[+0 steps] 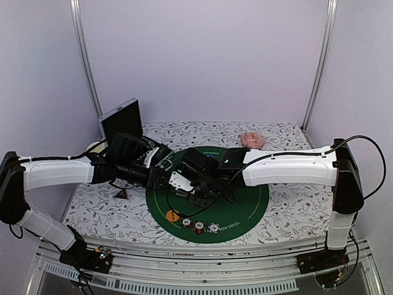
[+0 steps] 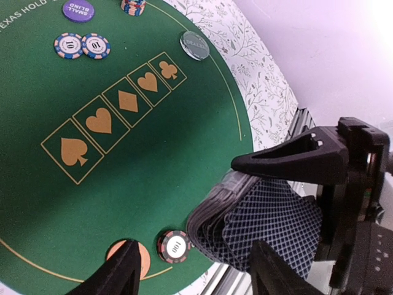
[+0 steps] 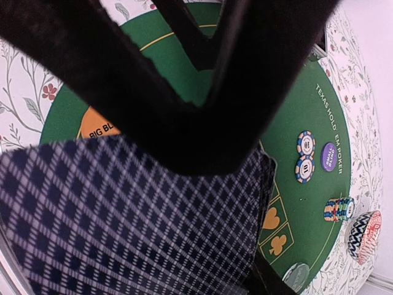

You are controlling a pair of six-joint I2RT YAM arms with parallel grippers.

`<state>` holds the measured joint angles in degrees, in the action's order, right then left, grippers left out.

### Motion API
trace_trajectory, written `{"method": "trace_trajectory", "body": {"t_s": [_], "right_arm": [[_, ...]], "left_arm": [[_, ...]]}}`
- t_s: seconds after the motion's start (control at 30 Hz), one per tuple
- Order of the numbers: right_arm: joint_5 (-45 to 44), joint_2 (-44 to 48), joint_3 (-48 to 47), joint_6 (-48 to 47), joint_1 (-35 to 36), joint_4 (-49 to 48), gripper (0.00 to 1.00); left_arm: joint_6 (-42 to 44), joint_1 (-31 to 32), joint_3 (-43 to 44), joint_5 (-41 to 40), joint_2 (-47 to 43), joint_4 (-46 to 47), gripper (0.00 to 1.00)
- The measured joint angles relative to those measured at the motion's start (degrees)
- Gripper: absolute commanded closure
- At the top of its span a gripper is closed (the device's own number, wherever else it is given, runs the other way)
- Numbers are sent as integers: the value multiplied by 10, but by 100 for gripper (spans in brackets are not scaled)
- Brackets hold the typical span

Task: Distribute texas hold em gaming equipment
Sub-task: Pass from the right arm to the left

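Observation:
My right gripper (image 3: 221, 209) is shut on a fanned deck of blue-grey-backed cards (image 3: 135, 221), held above the near part of the green poker mat (image 1: 245, 209). My left gripper (image 2: 196, 273) is open, its fingers either side of the deck's (image 2: 245, 227) lower edge; contact is unclear. On the mat lie an orange big-blind disc (image 3: 98, 126), a purple small-blind disc (image 2: 78, 10), a pale dealer disc (image 2: 194, 45), two blue-striped chips (image 2: 81, 45), a red-black chip (image 2: 174, 246) and a small chip stack (image 3: 339, 209). From above, both grippers (image 1: 164, 178) (image 1: 187, 184) meet over the mat's left half.
A pink patterned dish (image 1: 252, 140) stands at the back of the floral cloth, just beyond the mat. A dark open box (image 1: 121, 120) stands at the back left. Three chips (image 1: 199, 226) sit at the mat's near edge, close to the table's metal front rail.

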<state>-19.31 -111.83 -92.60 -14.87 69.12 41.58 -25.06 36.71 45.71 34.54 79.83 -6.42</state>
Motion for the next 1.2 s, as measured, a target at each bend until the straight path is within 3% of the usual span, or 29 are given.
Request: {"method": "trace_trajectory", "body": {"t_s": [0.23, 0.5, 0.73, 1.03, 1.2], "right_arm": [[-8, 2, 0, -5, 0, 0, 60], [-12, 2, 0, -26, 0, -11, 60], [-11, 1, 17, -48, -7, -50, 61], [-11, -1, 28, -71, -10, -62, 61], [-7, -1, 36, -73, -10, -70, 53]], "left_arm": [[-3, -6, 0, 7, 10, -1, 28], [-21, -6, 0, 56, 66, 49, 32], [-45, -3, -1, 101, 101, 118, 52], [-70, -6, -16, 117, 110, 150, 98], [-78, -7, -32, 118, 101, 164, 100]]}}
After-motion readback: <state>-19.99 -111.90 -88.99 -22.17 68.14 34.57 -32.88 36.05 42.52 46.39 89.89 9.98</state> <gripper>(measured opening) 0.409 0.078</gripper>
